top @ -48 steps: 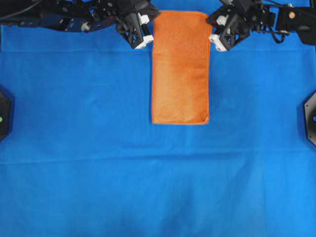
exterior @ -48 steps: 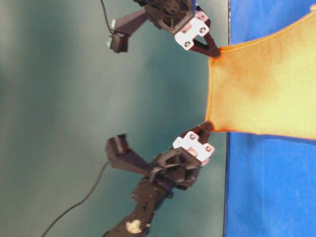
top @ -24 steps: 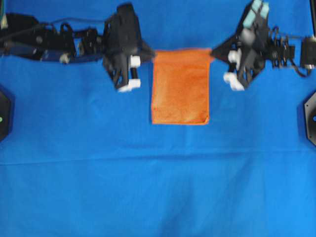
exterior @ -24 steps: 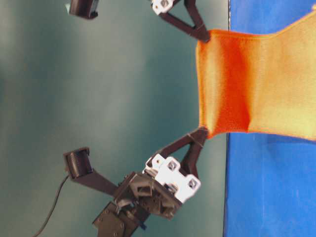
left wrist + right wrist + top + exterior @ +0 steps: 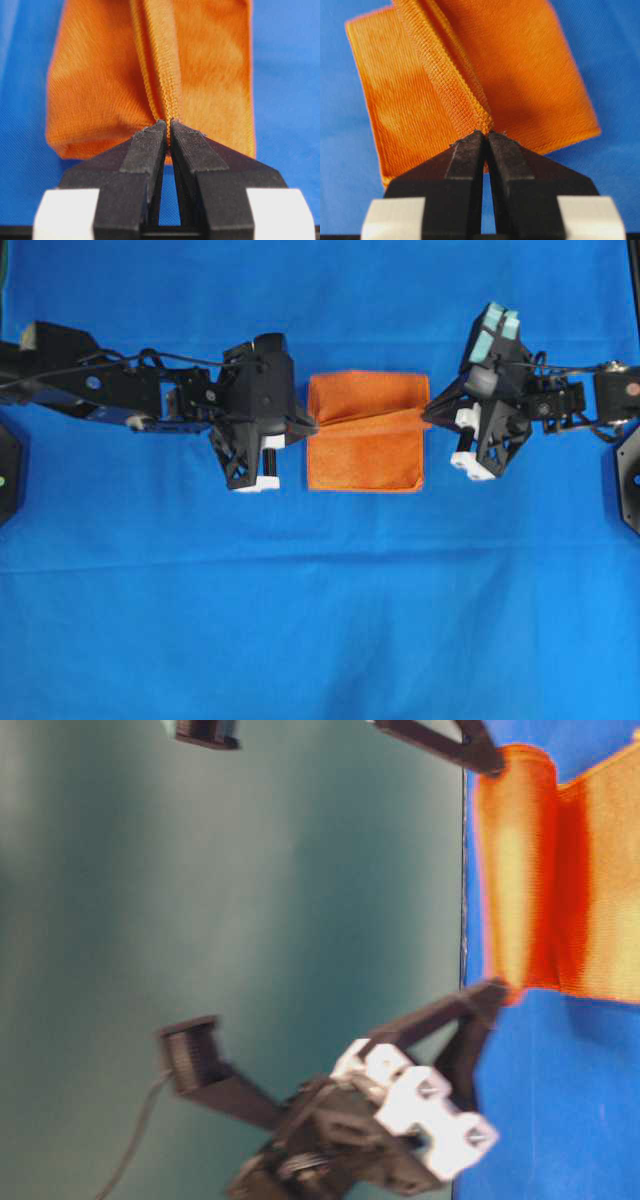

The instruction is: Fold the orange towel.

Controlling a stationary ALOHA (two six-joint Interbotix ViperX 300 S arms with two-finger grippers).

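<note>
The orange towel [image 5: 366,445] lies on the blue table cloth [image 5: 320,600] in the overhead view, doubled over itself, its far part lifted and carried toward the near edge. My left gripper [image 5: 312,427] is shut on the towel's left corner. My right gripper [image 5: 428,416] is shut on its right corner. The left wrist view shows the black jaws pinching the stitched hem [image 5: 167,107] of the towel [image 5: 100,85]. The right wrist view shows the same on the other hem [image 5: 482,120] of the towel [image 5: 530,75]. The table-level view shows the towel [image 5: 540,890] hanging in a loop between both fingers.
The blue table cloth covers the whole table. Black arm bases sit at the left edge [image 5: 8,480] and right edge [image 5: 630,480] of the overhead view. The arms stretch across the far half of the table.
Both grippers have moved toward the near edge, holding the towel's far corners. The towel's visible length has shrunk as the far part came over the near part.
</note>
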